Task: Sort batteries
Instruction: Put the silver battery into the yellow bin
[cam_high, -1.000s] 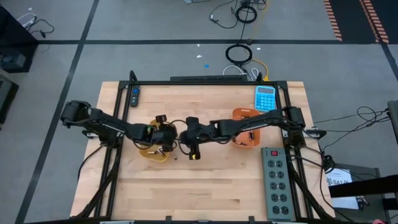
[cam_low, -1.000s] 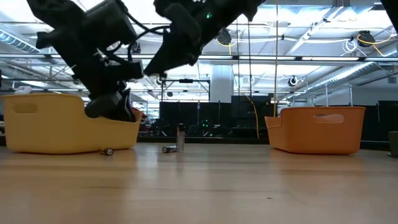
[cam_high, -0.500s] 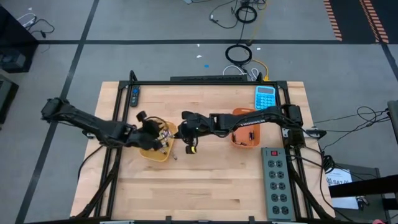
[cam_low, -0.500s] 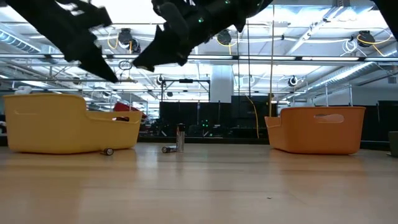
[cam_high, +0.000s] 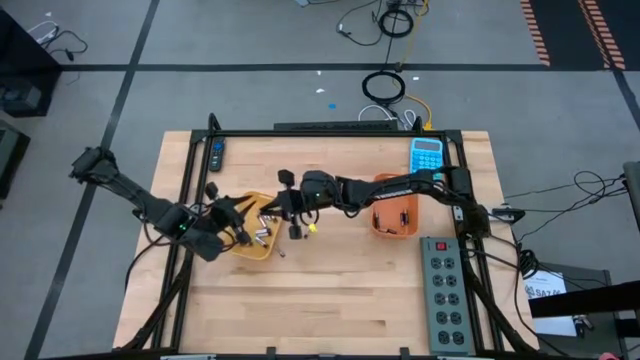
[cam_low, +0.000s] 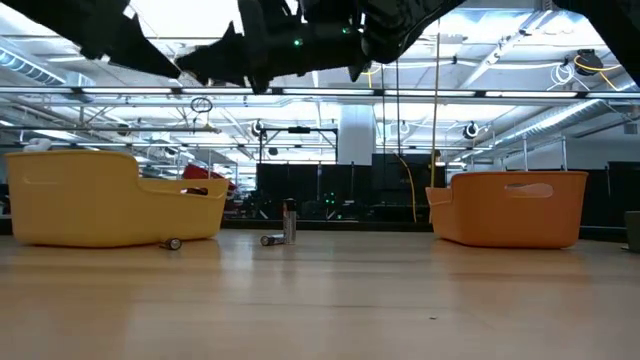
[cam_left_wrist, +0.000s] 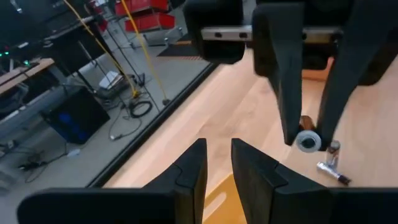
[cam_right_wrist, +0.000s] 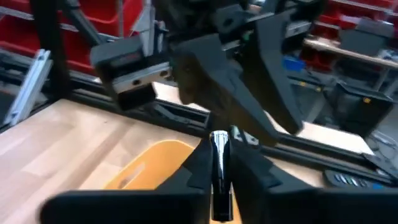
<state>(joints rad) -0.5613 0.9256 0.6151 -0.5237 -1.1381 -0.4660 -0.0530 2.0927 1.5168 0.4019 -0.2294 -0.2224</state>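
My right gripper (cam_high: 280, 204) reaches level over the table's middle, beside the yellow tray (cam_high: 252, 243), and is shut on a silvery battery (cam_right_wrist: 219, 155). My left gripper (cam_left_wrist: 216, 163) hangs above the tray's left end, its fingers a narrow gap apart with nothing between them. Several batteries (cam_high: 262, 233) lie inside the yellow tray. On the table one battery stands upright (cam_low: 290, 222), one lies beside it (cam_low: 270, 240), and another lies by the yellow tray's foot (cam_low: 175, 243). The orange tray (cam_high: 395, 216) stands to the right. My right gripper pinches the battery between its two fingers, with the battery lying along them. Its round end (cam_left_wrist: 308, 141) shows at the fingertips. The fingers come level from the table's right, and the battery is lifted clear of the table and the tray.
A blue calculator (cam_high: 427, 157) lies at the far right, a grey power strip (cam_high: 445, 292) along the right edge, and a dark remote (cam_high: 217, 155) at the far left. Bare wood lies toward the near edge.
My left gripper has risen out of the yellow tray and drawn back toward the table's left edge, rolling as it went. My right gripper has tipped up from pointing down to nearly level and moved toward the yellow tray. The batteries on the table have stayed put.
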